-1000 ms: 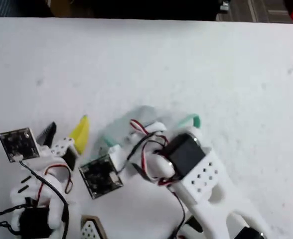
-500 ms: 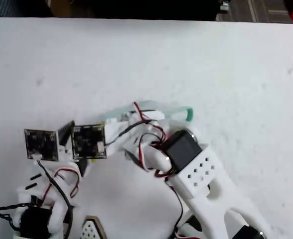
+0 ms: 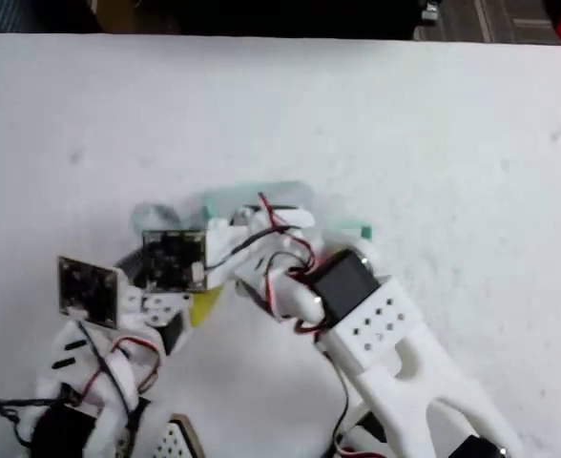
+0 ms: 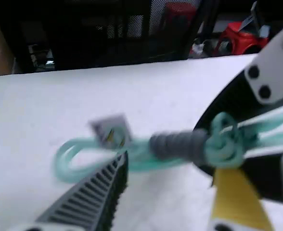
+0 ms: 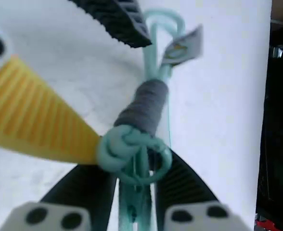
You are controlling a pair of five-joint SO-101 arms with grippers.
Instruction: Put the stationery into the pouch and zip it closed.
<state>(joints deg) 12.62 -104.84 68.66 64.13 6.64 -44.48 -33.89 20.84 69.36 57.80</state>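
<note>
— Where did we find the pouch?
— Lying on the white table, just ahead of both arms and partly under them. Its teal pull cord ran out from it, with a grey sleeve and a small tag.
— And the claws?
— We saw the right gripper pinched narrow on the cord at its knot. The left gripper stood wide, its yellow finger and grey ribbed finger either side of the sleeve, gripping nothing.

Right fingers clamped shut, left fingers spread beside them.
</note>
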